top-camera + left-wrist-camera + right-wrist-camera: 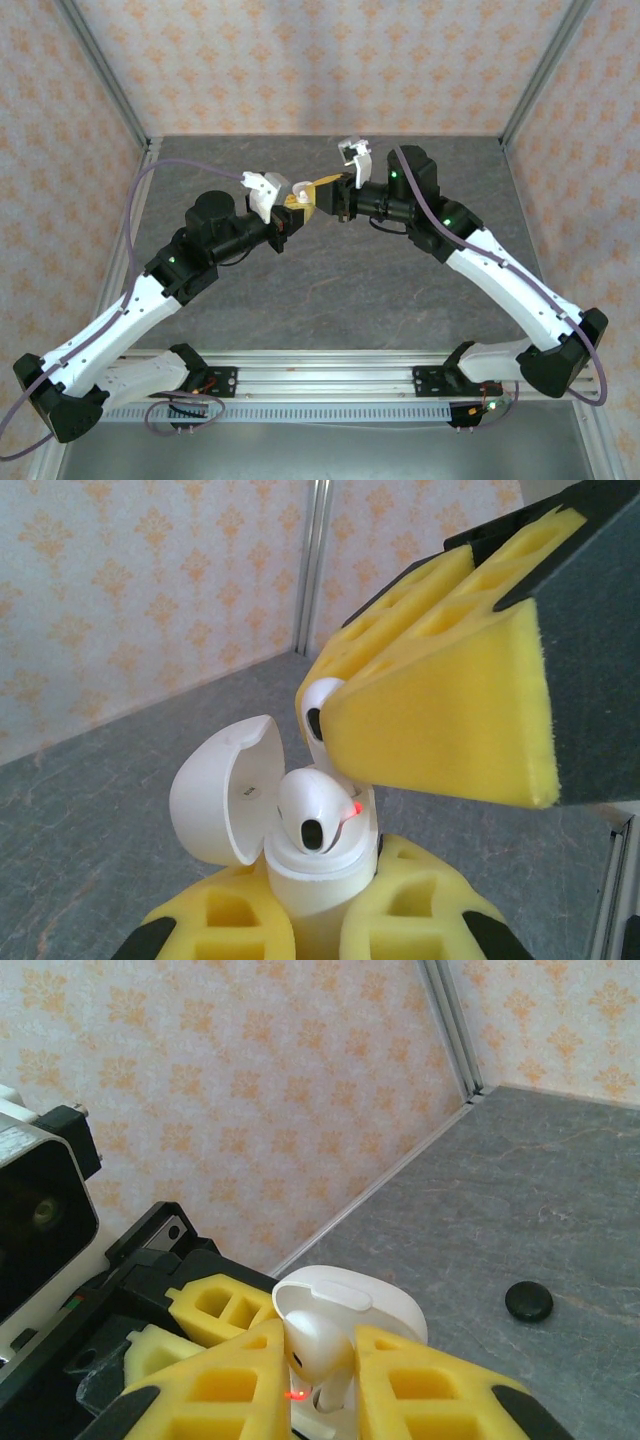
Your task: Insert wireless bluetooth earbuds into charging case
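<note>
Mid-insertion: left claw (318,922) clamps open charging case (214,798), right claw (320,1382) pinches white earbud (318,1343) above it; next: align, lower.

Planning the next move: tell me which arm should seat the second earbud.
Right. The right gripper is shut on the loose earbud just above the open case, which the left gripper holds upright; the other earbud already sits inside.

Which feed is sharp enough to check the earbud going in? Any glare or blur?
Left wrist: charging case and resting earbud crisp, red light clear, no glare; near yellow pad soft. Right wrist: held earbud readable, slightly soft this close. Top external: evenly lit and sharp, but the case is tiny.
</note>
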Robot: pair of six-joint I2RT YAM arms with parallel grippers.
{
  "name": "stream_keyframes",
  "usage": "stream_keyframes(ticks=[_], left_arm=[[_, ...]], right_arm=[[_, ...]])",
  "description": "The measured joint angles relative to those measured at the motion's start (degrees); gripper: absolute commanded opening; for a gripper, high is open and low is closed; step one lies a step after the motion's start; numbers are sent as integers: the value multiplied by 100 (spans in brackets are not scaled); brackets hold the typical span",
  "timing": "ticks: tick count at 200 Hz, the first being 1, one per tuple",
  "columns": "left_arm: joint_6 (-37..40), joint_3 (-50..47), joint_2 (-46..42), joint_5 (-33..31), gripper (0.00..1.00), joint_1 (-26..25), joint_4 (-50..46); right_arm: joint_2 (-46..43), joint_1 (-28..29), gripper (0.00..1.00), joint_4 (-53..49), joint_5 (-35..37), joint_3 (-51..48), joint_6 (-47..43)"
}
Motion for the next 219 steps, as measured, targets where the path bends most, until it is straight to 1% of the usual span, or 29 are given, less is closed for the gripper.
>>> stream_keyframes(ticks=[24, 104, 166, 219], left_arm=[[-48, 0, 0, -7, 0, 0, -2], [-173, 0, 7, -2, 0, 0, 4], [-177, 0, 13, -4, 0, 0, 4], [-212, 0, 13, -22, 0, 0, -11]], right_arm=[[-37, 0, 20, 116, 2, -87, 125], [-142, 0, 20, 175, 55, -203, 125], [57, -4, 20, -306, -42, 184, 120], [90, -15, 19, -334, -79, 205, 120]])
